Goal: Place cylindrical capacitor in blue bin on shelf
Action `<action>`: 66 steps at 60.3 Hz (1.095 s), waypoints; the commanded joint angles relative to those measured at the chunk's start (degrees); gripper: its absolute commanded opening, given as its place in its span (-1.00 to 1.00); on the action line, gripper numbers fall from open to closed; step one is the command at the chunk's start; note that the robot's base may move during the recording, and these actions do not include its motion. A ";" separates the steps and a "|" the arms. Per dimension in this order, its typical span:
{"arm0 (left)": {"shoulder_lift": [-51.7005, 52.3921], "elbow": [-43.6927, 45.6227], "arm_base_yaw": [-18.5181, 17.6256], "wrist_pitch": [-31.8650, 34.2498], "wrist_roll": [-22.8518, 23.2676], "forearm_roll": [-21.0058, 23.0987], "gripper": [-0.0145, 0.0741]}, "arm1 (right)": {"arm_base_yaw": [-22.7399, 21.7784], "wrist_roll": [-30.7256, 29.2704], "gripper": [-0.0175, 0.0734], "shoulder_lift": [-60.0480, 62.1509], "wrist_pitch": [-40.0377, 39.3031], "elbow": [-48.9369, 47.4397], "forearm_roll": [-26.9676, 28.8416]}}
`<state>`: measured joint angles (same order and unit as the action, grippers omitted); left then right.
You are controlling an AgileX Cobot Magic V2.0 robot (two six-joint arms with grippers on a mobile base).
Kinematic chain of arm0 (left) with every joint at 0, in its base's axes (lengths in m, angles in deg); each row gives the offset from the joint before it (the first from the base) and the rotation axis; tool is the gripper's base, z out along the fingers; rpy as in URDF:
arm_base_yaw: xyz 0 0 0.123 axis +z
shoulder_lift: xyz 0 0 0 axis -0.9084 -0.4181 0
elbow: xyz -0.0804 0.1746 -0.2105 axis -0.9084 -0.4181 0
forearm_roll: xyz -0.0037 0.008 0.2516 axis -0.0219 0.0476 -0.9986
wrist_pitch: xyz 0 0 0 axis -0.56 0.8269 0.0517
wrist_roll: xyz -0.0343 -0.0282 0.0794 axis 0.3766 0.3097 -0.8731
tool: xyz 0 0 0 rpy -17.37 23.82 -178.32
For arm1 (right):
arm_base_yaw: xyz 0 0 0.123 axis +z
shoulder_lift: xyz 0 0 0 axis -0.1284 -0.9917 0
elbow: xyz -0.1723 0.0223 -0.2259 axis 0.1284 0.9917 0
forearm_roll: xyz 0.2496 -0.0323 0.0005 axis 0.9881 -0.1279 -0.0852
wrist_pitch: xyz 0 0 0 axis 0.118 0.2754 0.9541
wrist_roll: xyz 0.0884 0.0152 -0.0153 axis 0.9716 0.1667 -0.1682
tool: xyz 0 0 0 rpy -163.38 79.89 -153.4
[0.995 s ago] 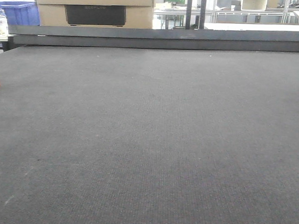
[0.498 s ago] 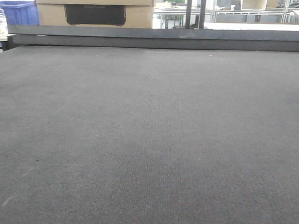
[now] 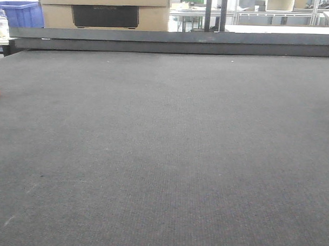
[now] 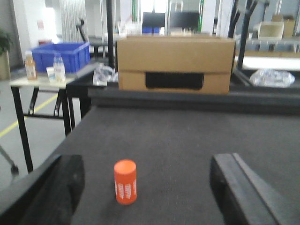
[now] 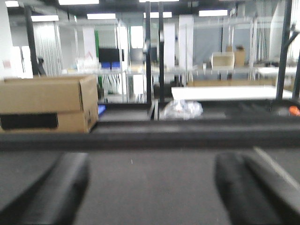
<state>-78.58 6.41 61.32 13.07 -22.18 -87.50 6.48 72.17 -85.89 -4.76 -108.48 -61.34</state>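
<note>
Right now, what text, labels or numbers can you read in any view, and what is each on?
No text reads clearly.
White print on the orange cylinder: too blurred.
Faint lettering on the dark panel of the cardboard box: not legible.
Labels on the bottles: too small.

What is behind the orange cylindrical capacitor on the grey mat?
Behind the orange cylindrical capacitor: bare grey mat, a dark raised rail, then a brown cardboard box. The box hides whatever is behind it.

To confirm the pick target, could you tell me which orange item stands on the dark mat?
The short orange cylinder, upright on the mat ahead of the left gripper; the orange bottle stands on the side table by the blue bin.
</note>
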 commanded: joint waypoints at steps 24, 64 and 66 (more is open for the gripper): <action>-2.07 0.45 -4.73 -0.07 -0.14 0.67 0.57 | -0.37 -0.34 0.51 -29.90 -19.85 7.02 -3.86; -2.07 0.45 -4.75 -0.07 -0.14 0.13 0.57 | -5.34 -0.34 0.51 -75.66 -64.63 2.12 -4.35; -2.07 0.45 -4.75 -0.07 -0.14 0.13 0.57 | -5.34 -0.34 0.51 -77.09 -64.63 0.76 -4.35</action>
<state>-80.59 6.41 56.84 12.10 -22.18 -87.37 1.38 72.17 -159.94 -66.58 -104.79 -65.17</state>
